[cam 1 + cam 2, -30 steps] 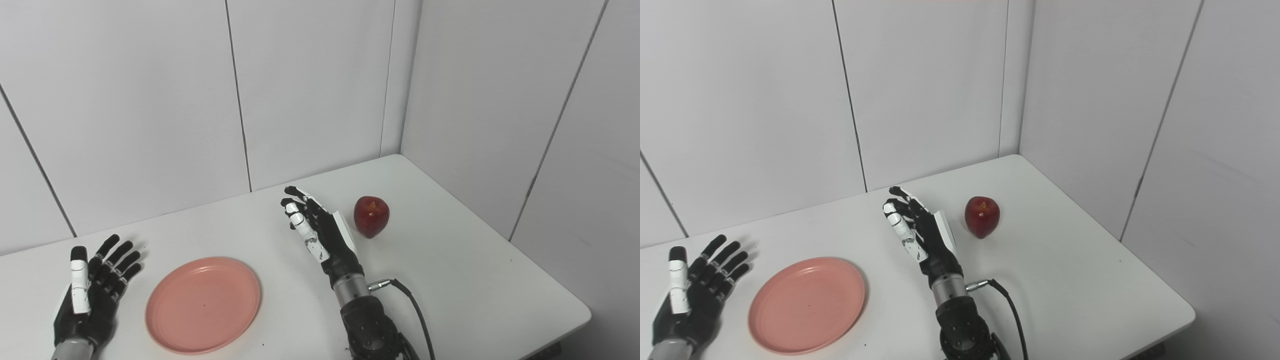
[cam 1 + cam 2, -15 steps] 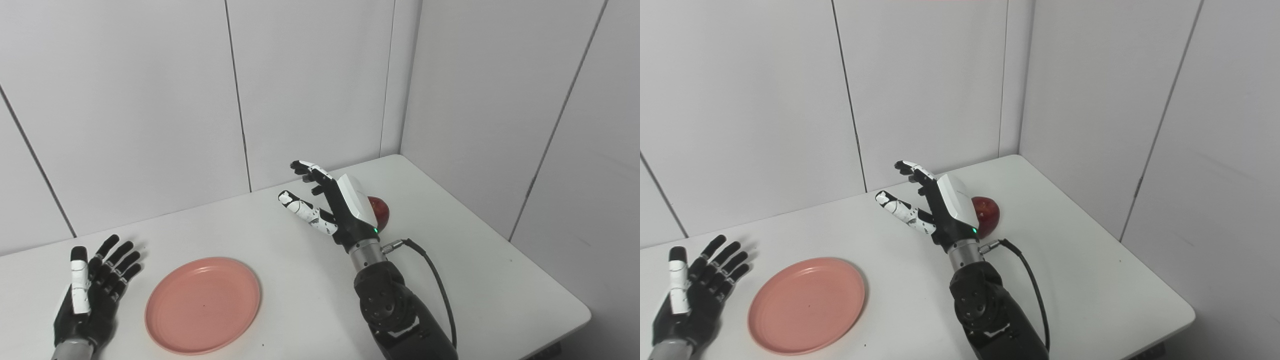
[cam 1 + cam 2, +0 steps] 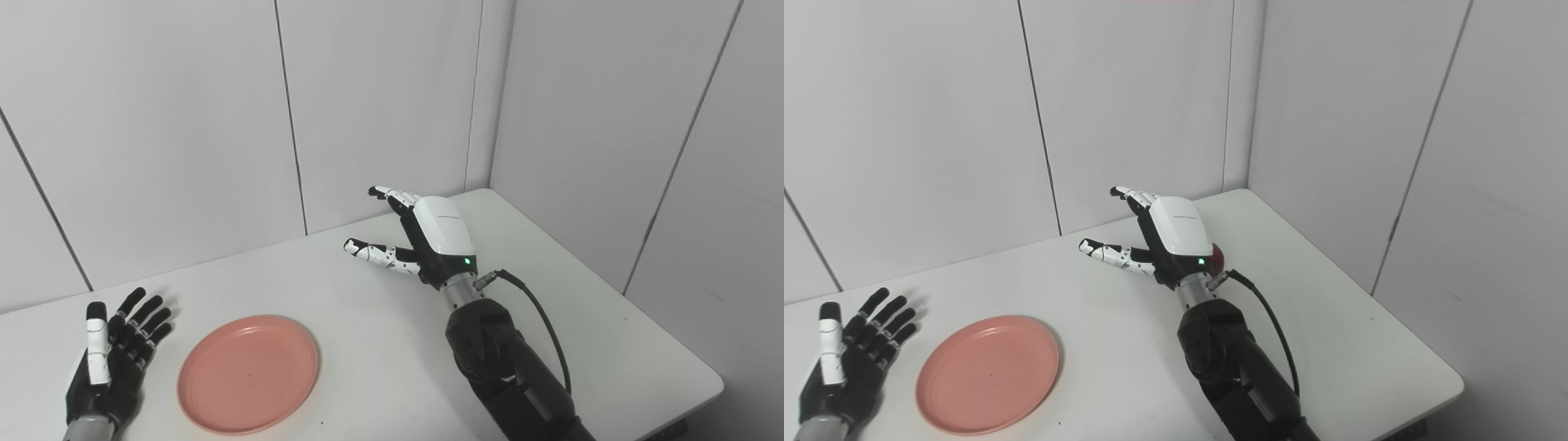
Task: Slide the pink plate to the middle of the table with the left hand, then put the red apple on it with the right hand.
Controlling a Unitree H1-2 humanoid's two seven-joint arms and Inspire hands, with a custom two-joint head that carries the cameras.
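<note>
Right hand (image 3: 1176, 242) raised, fingers spread, holding nothing, covering all but a sliver of the red apple (image 3: 1217, 257) at worktop (image 3: 1335, 331) 1 o'clock. Pink plate (image 3: 248, 373) at 7 o'clock near the front edge, bare surface between; left hand (image 3: 113, 361) open flat at plate's 9 o'clock.

Black-white right robot hand (image 3: 432, 242), green LED, black cable; left robot hand (image 3: 113, 355) black.

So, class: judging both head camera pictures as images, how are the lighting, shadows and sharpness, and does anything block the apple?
Left eye view: soft, even light, only faint shadows under the pink plate and left hand; all sharp; the right hand hides the apple fully. Right eye view: equally even and sharp, no glare on the table; only a sliver of the red apple shows.
</note>
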